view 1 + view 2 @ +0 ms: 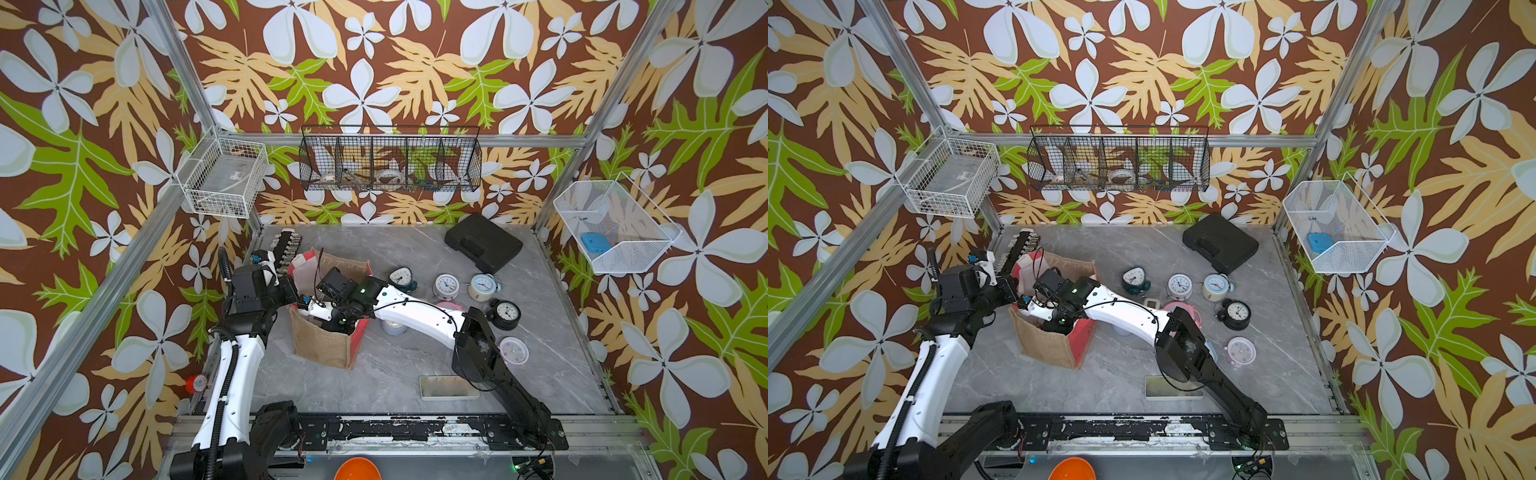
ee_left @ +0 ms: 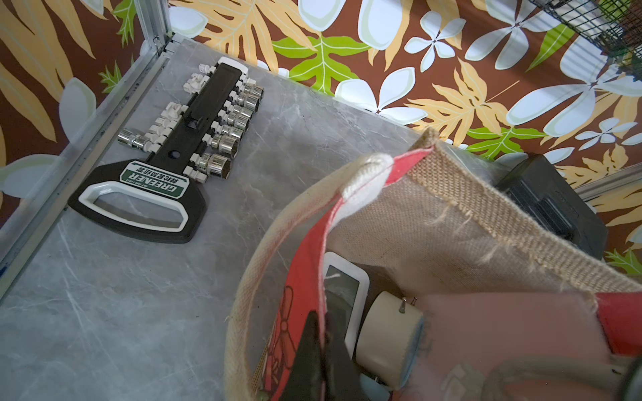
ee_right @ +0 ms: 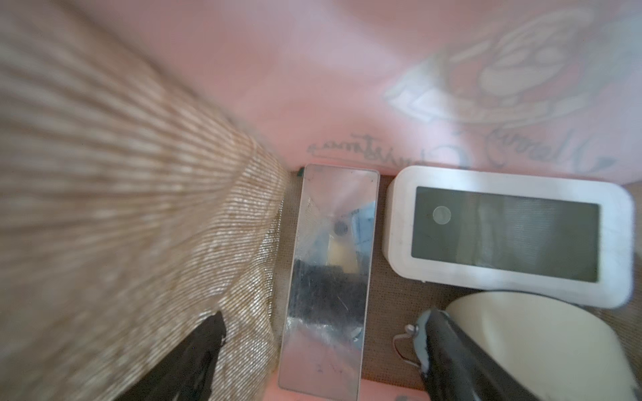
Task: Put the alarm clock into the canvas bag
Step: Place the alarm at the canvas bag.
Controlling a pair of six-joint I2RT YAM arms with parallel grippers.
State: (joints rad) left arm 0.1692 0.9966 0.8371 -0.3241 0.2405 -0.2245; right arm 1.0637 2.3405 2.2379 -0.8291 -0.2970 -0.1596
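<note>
The mirror-faced alarm clock [image 3: 326, 270] lies flat on the floor of the canvas bag [image 1: 322, 347], close against the burlap wall. A white digital clock [image 3: 507, 232] sits just beside it, and a cream round clock [image 3: 542, 343] is near both.

The right gripper [image 3: 321, 317] is down inside the bag. Its jaws are spread wide on either side of the mirror-faced clock and grip nothing. The left gripper [image 2: 323, 333] is clamped on the bag's red rim, holding the mouth open.

By my reading this clock is placed, and what is left for the right arm is to lift clear without snagging the fabric.

On the grey tabletop [image 1: 395, 382] several round clocks stand beyond the bag, among them a black twin-bell clock [image 1: 507, 314] and a pale blue clock [image 1: 483, 286]. More packing may remain.
</note>
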